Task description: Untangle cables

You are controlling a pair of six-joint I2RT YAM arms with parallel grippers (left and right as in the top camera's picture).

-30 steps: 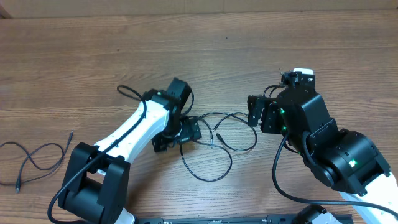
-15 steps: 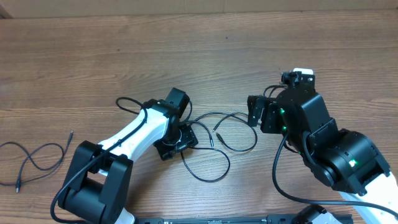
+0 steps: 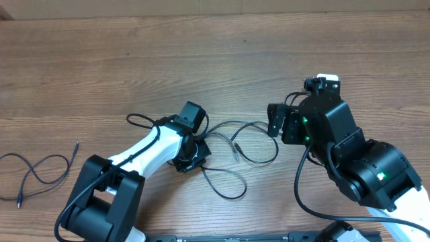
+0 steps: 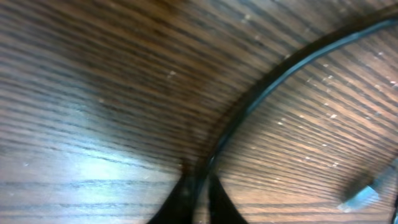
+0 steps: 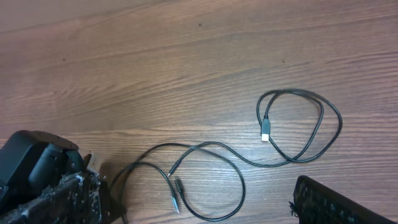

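Observation:
Two black cables (image 3: 235, 148) lie looped over each other mid-table between the arms. My left gripper (image 3: 193, 153) is down at their left end. In the left wrist view its fingertips (image 4: 200, 199) are shut on one thin cable (image 4: 273, 81) that curves away up and right, and a grey plug tip (image 4: 360, 196) lies nearby. My right gripper (image 5: 198, 202) hangs open above a loop (image 5: 241, 186) with two plug tips, gripping nothing. A flat-plugged cable (image 5: 265, 132) loops beyond it. A third cable (image 3: 20, 198) lies apart at the far left.
The wood table (image 3: 215, 54) stretches bare behind both arms. A smooth black housing (image 5: 31, 155) fills the lower left of the right wrist view. The right arm's bulky body (image 3: 363, 168) occupies the front right.
My left gripper closed on the cable after moving down and slightly toward the front. The lower loop flattened and slid with it. The right arm stayed still.

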